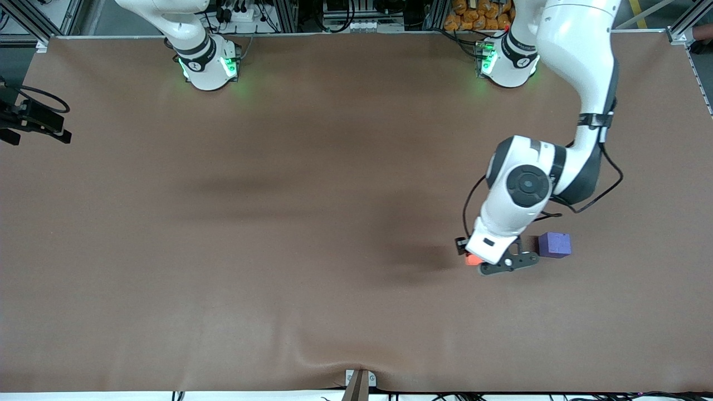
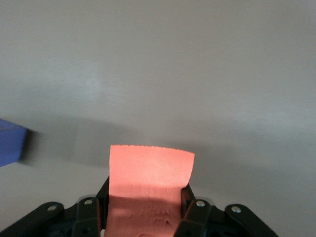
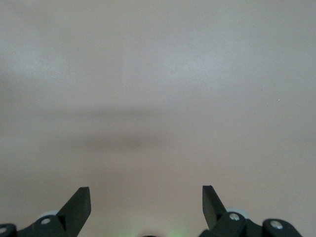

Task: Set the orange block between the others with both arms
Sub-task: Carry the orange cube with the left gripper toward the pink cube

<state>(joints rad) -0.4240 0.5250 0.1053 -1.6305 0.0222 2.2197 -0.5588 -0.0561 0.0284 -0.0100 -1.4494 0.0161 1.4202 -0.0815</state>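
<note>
The left gripper (image 2: 148, 210) is squeezed tight on a small cube. In the left wrist view this cube (image 2: 148, 177) looks pinkish-orange and soft like foam. One black finger (image 2: 193, 210) presses on one side of it and the other finger presses on the side across from it. The cube sticks out past the fingertips.

In the front view the left arm (image 1: 579, 72) comes from its base at the top of the table and bends down low over the brown table (image 1: 278, 223). Its gripper (image 1: 490, 260) is hard to see there, because the white wrist covers most of it. Only a little bright orange corner of the orange block (image 1: 472, 259) peeks out from under the wrist.

A purple-blue cube (image 1: 555, 244) sits on the table just beside the left gripper, toward the left arm's end of the table. It does not touch the held cube. A bit of it also shows at the edge of the left wrist view (image 2: 11, 143).

The right gripper (image 3: 146, 210) has its two black fingers wide apart. Nothing is between them. It hangs over bare brown table. The right arm (image 1: 189, 28) waits up by its base.

I cannot see a third cube in any view.
</note>
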